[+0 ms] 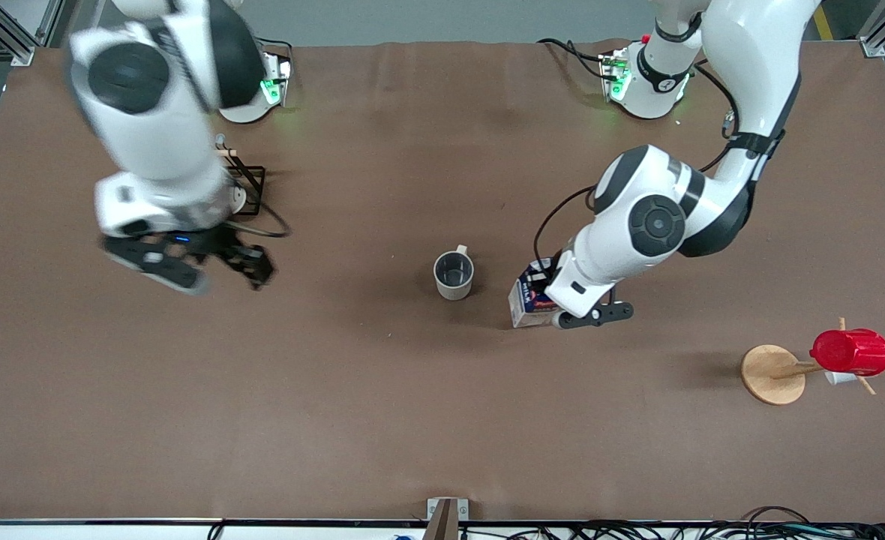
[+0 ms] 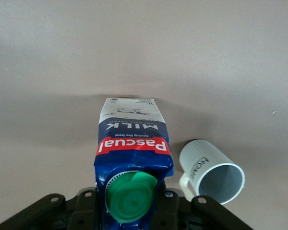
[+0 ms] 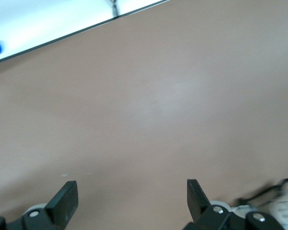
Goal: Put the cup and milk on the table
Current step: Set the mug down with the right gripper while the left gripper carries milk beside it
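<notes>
The milk (image 1: 530, 304) is a blue and white carton with a red label and a green cap, near the middle of the brown table (image 1: 382, 420). My left gripper (image 1: 541, 283) is shut on its top. In the left wrist view its fingers (image 2: 84, 211) flank the capped top of the milk (image 2: 132, 143), whose base is at or just above the table. The cream cup (image 1: 454, 274) stands upright on the table beside the milk, toward the right arm's end, and it also shows in the left wrist view (image 2: 213, 172). My right gripper (image 1: 251, 266) is open and empty over bare table (image 3: 130, 196).
A wooden mug tree (image 1: 772, 373) stands toward the left arm's end and carries a red ribbed cup (image 1: 851, 352), with a white mug (image 1: 838, 378) partly hidden under it. A black wire rack (image 1: 251, 184) stands under the right arm. The table's edge (image 3: 86, 29) shows in the right wrist view.
</notes>
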You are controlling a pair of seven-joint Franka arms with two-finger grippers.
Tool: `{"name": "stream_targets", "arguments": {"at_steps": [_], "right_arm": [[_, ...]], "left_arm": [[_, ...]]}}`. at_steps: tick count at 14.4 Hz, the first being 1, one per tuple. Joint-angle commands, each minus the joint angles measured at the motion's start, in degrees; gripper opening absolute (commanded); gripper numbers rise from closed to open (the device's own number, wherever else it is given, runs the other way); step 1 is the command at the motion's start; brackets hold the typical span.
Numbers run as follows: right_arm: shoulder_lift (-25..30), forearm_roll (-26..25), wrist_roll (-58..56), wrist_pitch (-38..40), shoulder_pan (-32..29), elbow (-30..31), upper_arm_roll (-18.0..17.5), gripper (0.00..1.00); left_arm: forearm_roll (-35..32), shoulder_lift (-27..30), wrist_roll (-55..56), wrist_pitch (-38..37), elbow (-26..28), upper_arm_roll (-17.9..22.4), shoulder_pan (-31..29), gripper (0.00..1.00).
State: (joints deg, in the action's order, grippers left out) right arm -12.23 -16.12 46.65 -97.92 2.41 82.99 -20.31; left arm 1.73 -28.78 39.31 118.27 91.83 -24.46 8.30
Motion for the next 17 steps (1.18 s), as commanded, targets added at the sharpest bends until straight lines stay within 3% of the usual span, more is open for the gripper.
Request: {"name": "stream_targets", "arguments": {"at_steps": [1, 4, 6, 17], "right_arm": [[7.0, 7.8, -13.9, 3.9, -1.2, 3.6, 8.8, 1.0], [10.5, 14.3, -33.9, 9.6, -2.7, 3.4, 20.0, 1.0], [10.7, 14.5, -42.3, 11.8, -5.2, 3.3, 22.2, 1.0], [10.7, 14.5, -36.3, 11.8, -4.3, 3.2, 20.4, 1.0]], "left_arm": [[-0.1, -0.8, 2.0, 0.5, -1.2, 0.1, 1.9, 0.38], [-0.1, -0.9, 1.7, 0.5, -1.2, 0.2, 3.2, 0.38], [-1.2, -0.9, 1.4, 0.5, -1.9, 0.0, 3.9, 0.38], [-4.4, -3.7, 1.8, 0.5, -2.7, 0.1, 8.7, 0.42]]}}
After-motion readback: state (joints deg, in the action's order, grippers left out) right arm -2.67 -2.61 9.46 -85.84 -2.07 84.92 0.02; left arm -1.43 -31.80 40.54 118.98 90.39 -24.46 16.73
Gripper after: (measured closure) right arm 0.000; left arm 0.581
